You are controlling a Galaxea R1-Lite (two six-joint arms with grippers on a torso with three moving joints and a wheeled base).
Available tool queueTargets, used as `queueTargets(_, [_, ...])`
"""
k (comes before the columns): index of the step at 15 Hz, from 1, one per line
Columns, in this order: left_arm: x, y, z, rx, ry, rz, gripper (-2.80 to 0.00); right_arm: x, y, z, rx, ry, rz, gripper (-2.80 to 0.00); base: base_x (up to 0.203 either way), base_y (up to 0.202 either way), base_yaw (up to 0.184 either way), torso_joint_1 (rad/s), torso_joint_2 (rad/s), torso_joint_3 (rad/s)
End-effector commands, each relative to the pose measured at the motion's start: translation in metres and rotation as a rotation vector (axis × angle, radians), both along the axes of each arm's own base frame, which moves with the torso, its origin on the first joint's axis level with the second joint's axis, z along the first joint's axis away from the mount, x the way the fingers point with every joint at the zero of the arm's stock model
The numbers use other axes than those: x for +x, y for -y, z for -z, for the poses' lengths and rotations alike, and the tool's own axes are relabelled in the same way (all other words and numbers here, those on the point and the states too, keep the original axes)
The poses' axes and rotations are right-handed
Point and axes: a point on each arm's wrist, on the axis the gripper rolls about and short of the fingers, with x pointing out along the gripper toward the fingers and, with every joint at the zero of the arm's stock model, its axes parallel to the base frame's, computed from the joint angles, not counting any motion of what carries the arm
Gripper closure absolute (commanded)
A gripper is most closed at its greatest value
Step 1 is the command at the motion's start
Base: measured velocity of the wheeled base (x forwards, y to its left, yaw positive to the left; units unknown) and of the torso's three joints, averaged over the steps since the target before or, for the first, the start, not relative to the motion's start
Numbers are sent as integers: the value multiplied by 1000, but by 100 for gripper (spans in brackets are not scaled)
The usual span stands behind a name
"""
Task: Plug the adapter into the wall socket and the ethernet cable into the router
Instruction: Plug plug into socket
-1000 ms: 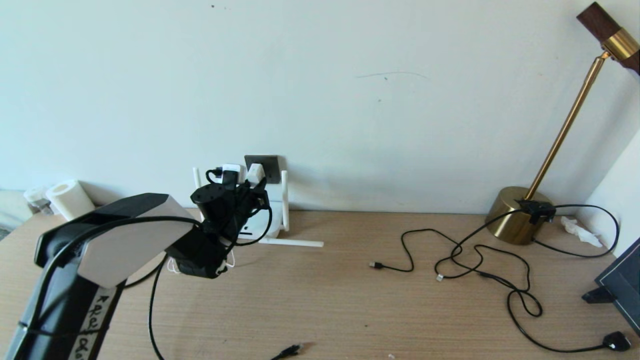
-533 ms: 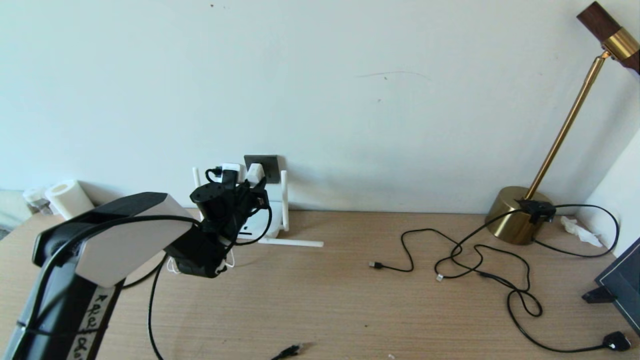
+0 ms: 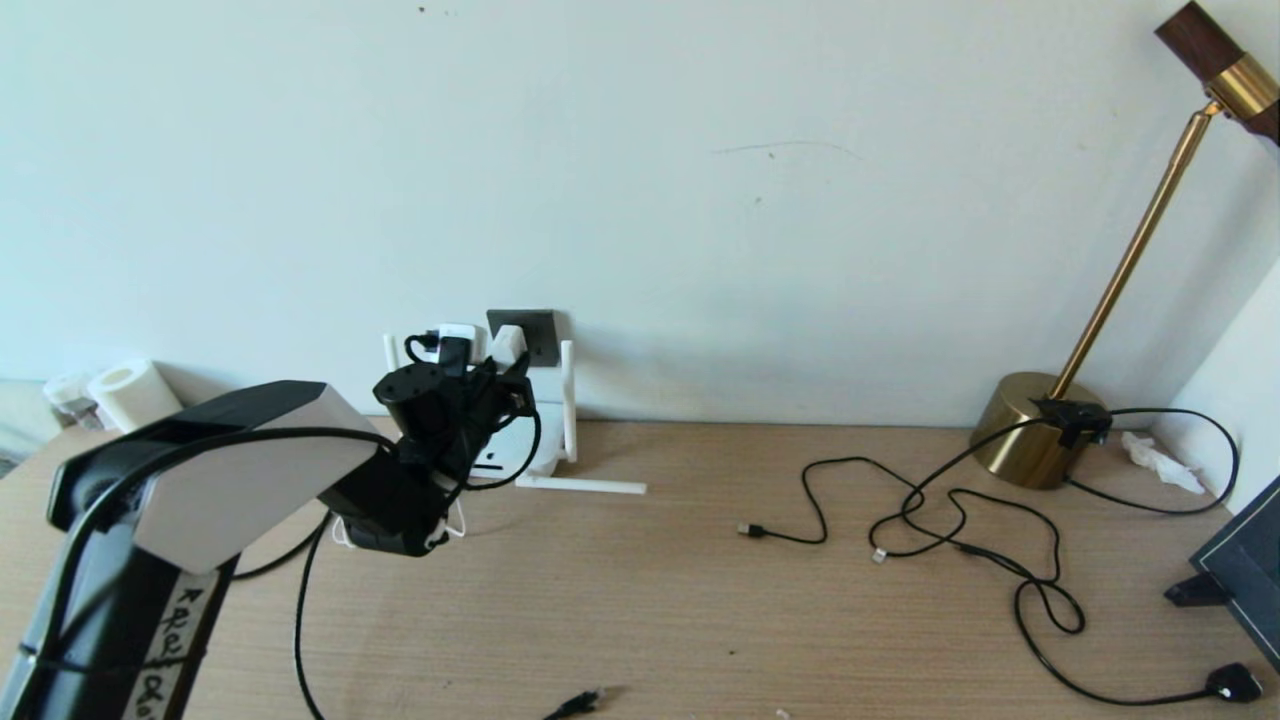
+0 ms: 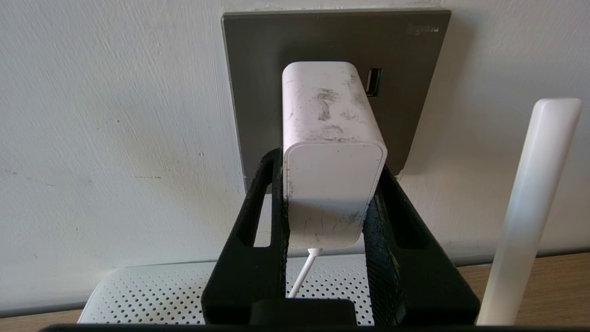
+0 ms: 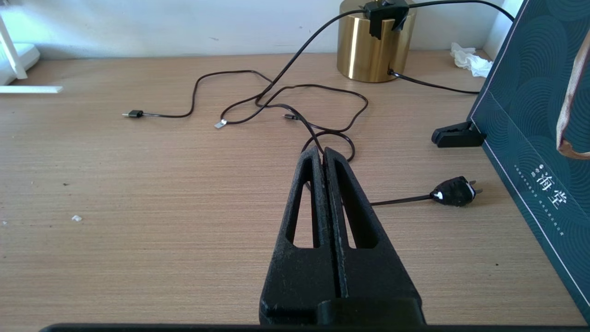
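Observation:
My left gripper (image 4: pixel 328 168) is shut on the adapter (image 4: pixel 329 152), a scuffed white block with a thin white cord hanging from its near end. The adapter's far end is up against the dark grey wall socket (image 4: pixel 258 69); its pins are hidden. In the head view the adapter (image 3: pixel 508 345) sits at the socket (image 3: pixel 541 334) above the router (image 3: pixel 545 462), which my arm mostly hides. The router's perforated top (image 4: pixel 152 290) shows below the fingers. The ethernet cable's black plug tip (image 3: pixel 580 703) lies at the table's front edge. My right gripper (image 5: pixel 322 152) hovers shut and empty over the table.
A router antenna (image 4: pixel 530 207) stands close beside the adapter; another antenna (image 3: pixel 585 486) lies flat on the table. Thin black USB cables (image 3: pixel 900 510), a brass lamp base (image 3: pixel 1030 445), a black mains plug (image 3: pixel 1235 683) and a dark teal board (image 3: pixel 1240 570) are at the right. A paper roll (image 3: pixel 125 393) stands far left.
My left arm has edged slightly up and to the left, carrying the adapter a little closer against the socket plate. The grip is unchanged.

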Motion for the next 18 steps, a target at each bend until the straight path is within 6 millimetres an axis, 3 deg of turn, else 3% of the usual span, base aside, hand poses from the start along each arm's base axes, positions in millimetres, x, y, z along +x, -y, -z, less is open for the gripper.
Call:
queueTargets(1, [-2,0,-2,-1,6,-1,0,0,0,0,0,1,0,0,0,0,0,0,0,0])
queueTargets(18, [-6,-1,3,3,-17,-4,0,0,0,0,0,1,0,0,0,0,0,0,0,0])
